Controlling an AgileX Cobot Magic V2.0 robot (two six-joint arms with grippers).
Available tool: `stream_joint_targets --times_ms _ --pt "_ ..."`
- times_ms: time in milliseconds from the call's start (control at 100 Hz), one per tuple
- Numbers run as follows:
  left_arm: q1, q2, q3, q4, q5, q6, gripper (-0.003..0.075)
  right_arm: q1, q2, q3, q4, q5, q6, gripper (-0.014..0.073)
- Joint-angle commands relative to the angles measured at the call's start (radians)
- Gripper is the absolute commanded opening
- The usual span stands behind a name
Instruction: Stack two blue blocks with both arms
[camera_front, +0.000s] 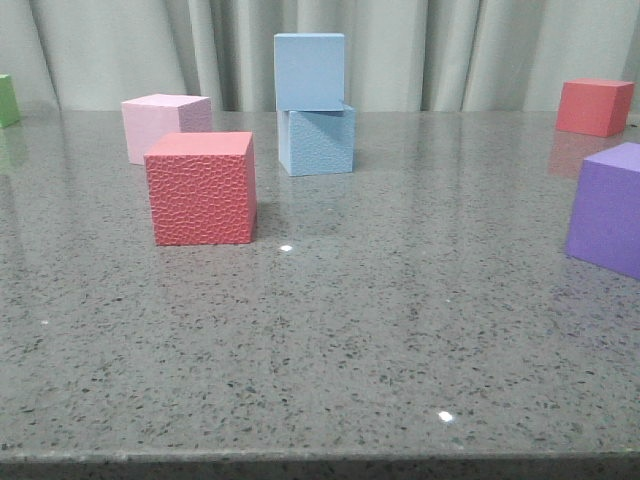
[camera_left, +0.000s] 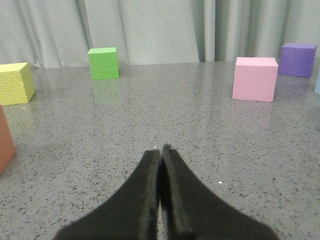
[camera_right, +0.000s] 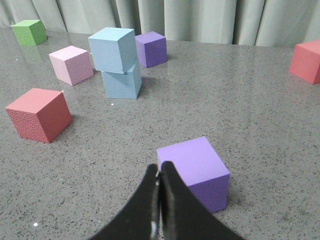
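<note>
Two pale blue blocks stand stacked at the back middle of the table: the upper blue block (camera_front: 310, 70) rests on the lower blue block (camera_front: 318, 140), turned a little and shifted left. The stack also shows in the right wrist view, upper block (camera_right: 113, 49) on lower block (camera_right: 121, 83). My left gripper (camera_left: 161, 148) is shut and empty above bare table. My right gripper (camera_right: 160, 170) is shut and empty, just in front of a purple cube (camera_right: 193, 170). Neither gripper shows in the front view.
A red cube (camera_front: 201, 187) and a pink cube (camera_front: 163, 125) stand left of the stack. A purple cube (camera_front: 607, 207) is at the right edge, another red cube (camera_front: 594, 106) at back right, a green cube (camera_front: 8, 100) at far left. A yellow cube (camera_left: 15, 83) shows in the left wrist view.
</note>
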Motion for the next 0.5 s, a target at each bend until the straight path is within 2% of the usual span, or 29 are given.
stream_joint_targets --times_ms 0,100,200,370,490 --pt "0.002 -0.035 0.0 -0.009 -0.084 -0.001 -0.0019 -0.005 0.009 -0.006 -0.014 -0.103 -0.009 -0.0113" --pt "0.002 -0.035 0.0 -0.009 -0.084 -0.001 -0.0018 -0.03 0.009 0.042 -0.013 -0.152 -0.009 -0.0113" --pt "0.002 -0.035 0.0 -0.009 -0.084 -0.001 -0.0019 -0.105 0.009 0.093 -0.007 -0.235 -0.009 -0.0113" --pt "0.002 -0.035 0.0 -0.009 -0.084 -0.001 -0.0018 -0.23 0.009 0.199 0.068 -0.499 -0.02 -0.0113" --pt "0.002 -0.035 0.0 -0.009 -0.084 -0.001 -0.0019 -0.278 -0.043 0.263 0.109 -0.612 -0.106 -0.0113"
